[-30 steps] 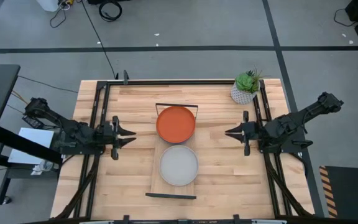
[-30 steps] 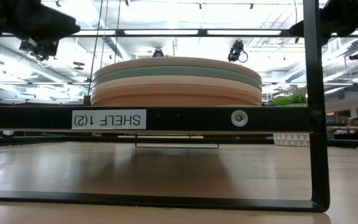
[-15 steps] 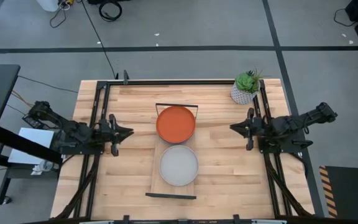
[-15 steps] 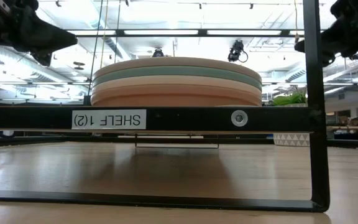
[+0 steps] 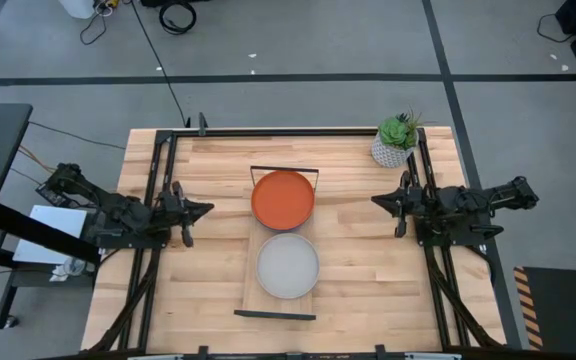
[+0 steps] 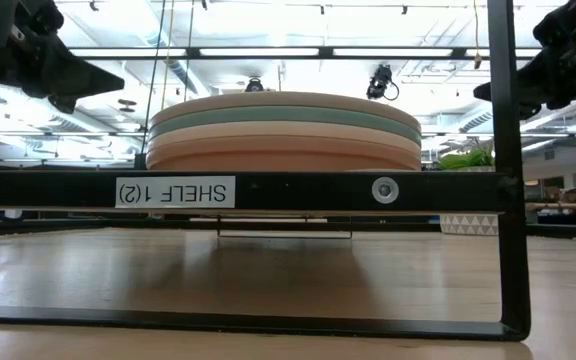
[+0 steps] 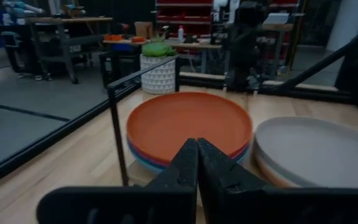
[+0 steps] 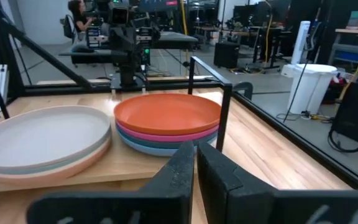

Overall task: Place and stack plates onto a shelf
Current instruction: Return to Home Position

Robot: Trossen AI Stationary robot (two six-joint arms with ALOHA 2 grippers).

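The left gripper point(image 5: 200, 209) hangs over the left edge of the table point(image 5: 218, 270), fingers closed together and holding nothing. Its tip points toward the shelf point(image 5: 252, 296), well apart from it. The shelf lies at table centre, with a black wire rail at each short end. Two stacks of plates stand on it, just beside each other. The stack at the plant's end has the orange plate point(image 5: 283, 199) on top, with pink, dark teal and blue rims beneath. The other stack has the grey plate point(image 5: 288, 265) on top, with light teal and tan rims beneath. The right gripper point(image 5: 380, 201) hangs over the right edge, fingers together, empty, tip toward the shelf. The plant point(image 5: 396, 140) stands at the far right corner
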